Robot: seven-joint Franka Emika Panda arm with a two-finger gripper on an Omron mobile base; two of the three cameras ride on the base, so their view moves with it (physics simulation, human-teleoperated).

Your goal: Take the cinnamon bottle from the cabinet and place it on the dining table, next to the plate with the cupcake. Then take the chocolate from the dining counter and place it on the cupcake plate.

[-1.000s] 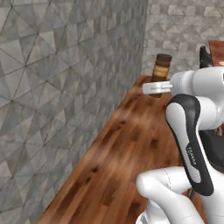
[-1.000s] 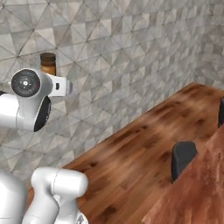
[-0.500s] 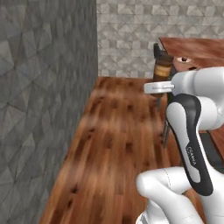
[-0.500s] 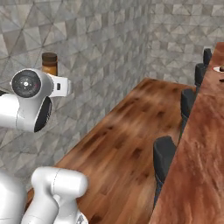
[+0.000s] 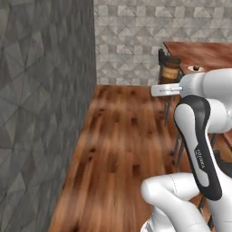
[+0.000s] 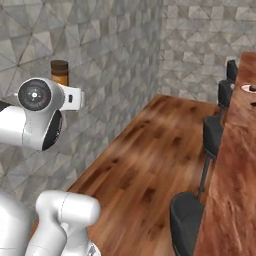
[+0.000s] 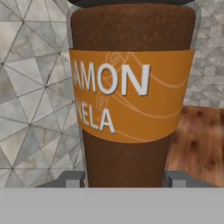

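Pincer [image 7: 124, 180] closed on the sides of one dark brown cylindrical cinnamon bottle [image 7: 131, 94] with an orange label band, a grey fingertip [image 7: 72, 179] pressed at each lower flank; the bottle stands upright in the grip, carried high in the air above the wood-plank floor [image 5: 122, 149]. From the left base camera the bottle [image 5: 170, 71] rises above the white wrist, and from the right base camera its dark cap and tan band [image 6: 59, 73] show just over the wrist. Beyond it stretches the reddish-brown wood-grain surface [image 6: 235, 165], long and set along the right side. On its far end sits one round white plate [image 6: 249, 88], well apart from the bottle. Four dark stools [image 6: 186, 220] line the surface's edge. Grey triangle-patterned stone walls [image 6: 115, 55] close the room.
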